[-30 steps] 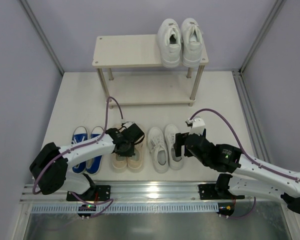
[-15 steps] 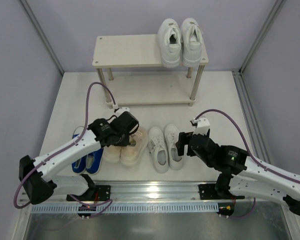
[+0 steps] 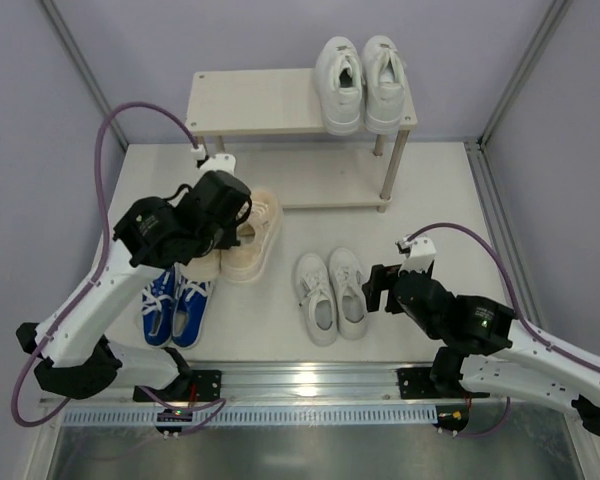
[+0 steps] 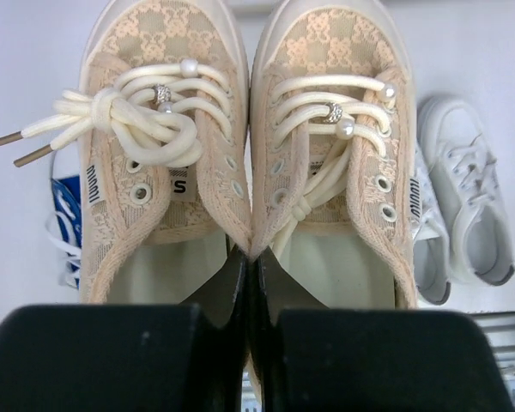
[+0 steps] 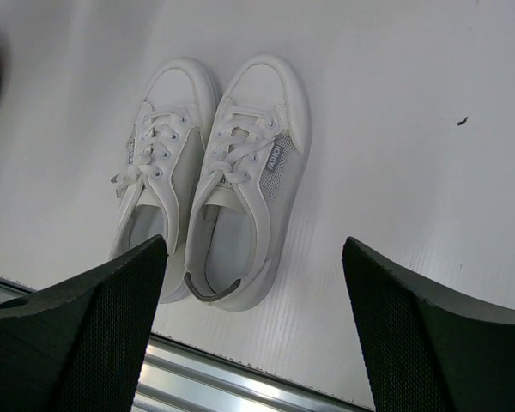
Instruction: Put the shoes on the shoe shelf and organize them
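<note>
White table (image 3: 430, 200), walled on three sides. Far end: shoe shelf (image 3: 260, 103), two cream boards on silver legs; lower board bare, top board's L half bare. L arm (image 3: 100, 290) reaches up and fwd over the table's L side. R arm (image 3: 520, 340) lies low on the R, bent inward.

Large white pair (image 3: 363, 85) sits on the top board's R end, shoes side by side and touching. Beige canvas pair (image 3: 248, 235) is held up above the table, just in front of the shelf's L half, toes toward the shelf. Smaller white pair (image 3: 330, 295) rests on the table approx centre, toes toward the shelf. Blue pair (image 3: 178, 305) is on the table at L, partly hidden under the L arm.

L gripper (image 4: 249, 283): jaws closed tight, pinching the inner collar walls of both beige shoes together. R gripper (image 5: 253, 249): jaws wide apart, holding nothing, hovering just R of the smaller white pair w/o touching.
</note>
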